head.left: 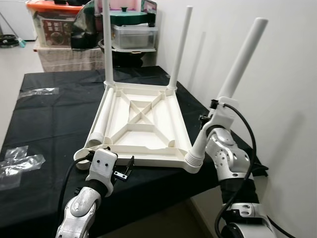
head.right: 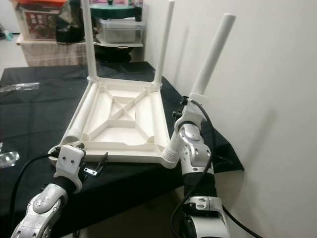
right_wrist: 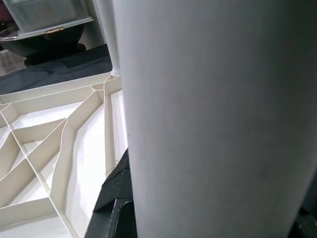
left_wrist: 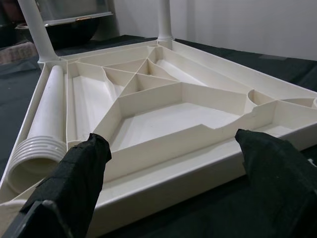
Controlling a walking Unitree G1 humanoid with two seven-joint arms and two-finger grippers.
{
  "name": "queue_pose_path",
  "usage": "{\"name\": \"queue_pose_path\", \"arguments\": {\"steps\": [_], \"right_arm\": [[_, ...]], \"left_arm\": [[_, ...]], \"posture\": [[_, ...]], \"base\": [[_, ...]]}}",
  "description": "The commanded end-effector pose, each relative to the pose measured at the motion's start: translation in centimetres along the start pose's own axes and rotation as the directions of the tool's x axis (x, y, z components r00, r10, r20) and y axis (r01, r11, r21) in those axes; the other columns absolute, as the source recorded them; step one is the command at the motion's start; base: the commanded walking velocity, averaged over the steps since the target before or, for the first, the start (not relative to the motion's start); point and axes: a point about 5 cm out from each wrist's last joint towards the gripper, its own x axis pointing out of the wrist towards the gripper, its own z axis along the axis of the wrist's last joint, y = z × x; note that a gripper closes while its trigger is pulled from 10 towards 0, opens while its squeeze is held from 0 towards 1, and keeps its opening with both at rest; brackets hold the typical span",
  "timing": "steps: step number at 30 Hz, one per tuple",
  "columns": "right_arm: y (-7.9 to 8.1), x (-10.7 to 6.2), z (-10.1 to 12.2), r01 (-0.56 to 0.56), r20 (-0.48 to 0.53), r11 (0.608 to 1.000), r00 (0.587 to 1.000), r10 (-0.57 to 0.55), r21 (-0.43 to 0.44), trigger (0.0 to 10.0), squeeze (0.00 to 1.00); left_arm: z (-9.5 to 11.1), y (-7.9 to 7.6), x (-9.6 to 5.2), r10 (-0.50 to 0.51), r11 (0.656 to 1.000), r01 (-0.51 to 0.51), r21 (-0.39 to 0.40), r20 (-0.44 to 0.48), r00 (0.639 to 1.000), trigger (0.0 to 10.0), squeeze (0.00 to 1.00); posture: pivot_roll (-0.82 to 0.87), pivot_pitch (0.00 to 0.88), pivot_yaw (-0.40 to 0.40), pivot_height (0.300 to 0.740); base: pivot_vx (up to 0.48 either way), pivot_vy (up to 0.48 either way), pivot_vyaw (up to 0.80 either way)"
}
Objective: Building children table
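Tabletop (head.left: 141,126) lies upside down on the counter (head.left: 49,114), two legs fitted. Right tool (right_wrist: 116,198), clamped on the third leg (head.left: 237,64), seats it at the near corner socket; next comes straightening and pressing home. Left tool (left_wrist: 173,163) waits spread apart by the near edge.

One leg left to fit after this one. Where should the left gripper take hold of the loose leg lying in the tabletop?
Grip the loose leg on its smooth shaft, above the ribbed end. It lies flat along the upturned tabletop's left wall, so coming from above with fingers across the tube looks best. The left gripper is open at the near rim.
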Motion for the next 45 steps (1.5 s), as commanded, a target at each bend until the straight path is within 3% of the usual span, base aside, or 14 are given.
{"name": "queue_pose_path", "arguments": {"steps": [1, 11, 18, 28, 33, 45], "right_arm": [[-2.1, -0.1, -7.6, 0.078, -0.314, 0.994, 0.944, -0.099, -0.078, 10.0, 0.0], [-3.6, -0.1, -6.6, 0.154, -0.19, 0.981, 0.966, -0.174, -0.114, 10.0, 0.0], [-4.0, -0.2, -6.3, 0.173, -0.166, 0.981, 0.969, -0.186, -0.09, 10.0, 0.0], [-5.0, -1.8, -4.6, 0.114, 0.103, 0.971, 0.99, -0.094, -0.212, 10.0, 0.0], [-4.9, -1.9, -4.5, 0.107, 0.123, 0.966, 0.989, -0.079, -0.236, 10.0, 0.0], [-5.2, -2.3, -3.9, 0.163, 0.195, 0.969, 0.973, -0.127, -0.184, 10.0, 0.0]], "left_arm": [[-0.2, -0.2, 0.1, -0.012, 1.0, 0.012, 0.01, -0.008, 1.0, 10.0, 0.0], [-0.3, -0.2, -0.1, -0.009, 1.0, 0.009, 0.011, -0.011, 1.0, 10.0, 0.0], [-0.4, -0.1, -0.1, -0.006, 1.0, 0.007, 0.013, -0.011, 1.0, 10.0, 0.0], [-0.4, 0.1, 0.0, -0.001, 1.0, 0.001, 0.016, -0.009, 1.0, 10.0, 0.0], [-0.3, 0.1, 0.0, -0.001, 1.0, 0.001, 0.016, -0.009, 1.0, 10.0, 0.0], [-0.3, 0.3, 0.0, -0.001, 1.0, 0.002, 0.021, -0.007, 1.0, 10.0, 0.0]], "posture": [[0.04, 0.0, -0.088, 0.74], [0.04, 0.0, -0.083, 0.74], [0.03, 0.0, -0.081, 0.74], [0.03, 0.0, -0.074, 0.74], [0.03, 0.0, -0.07, 0.74], [0.04, 0.0, -0.069, 0.74]], "base": [[0.0, 0.0, 0.0], [0.0, 0.0, 0.0], [0.0, 0.0, 0.0], [0.0, 0.0, 0.0], [0.0, 0.0, 0.0], [0.0, 0.0, 0.0]]}}
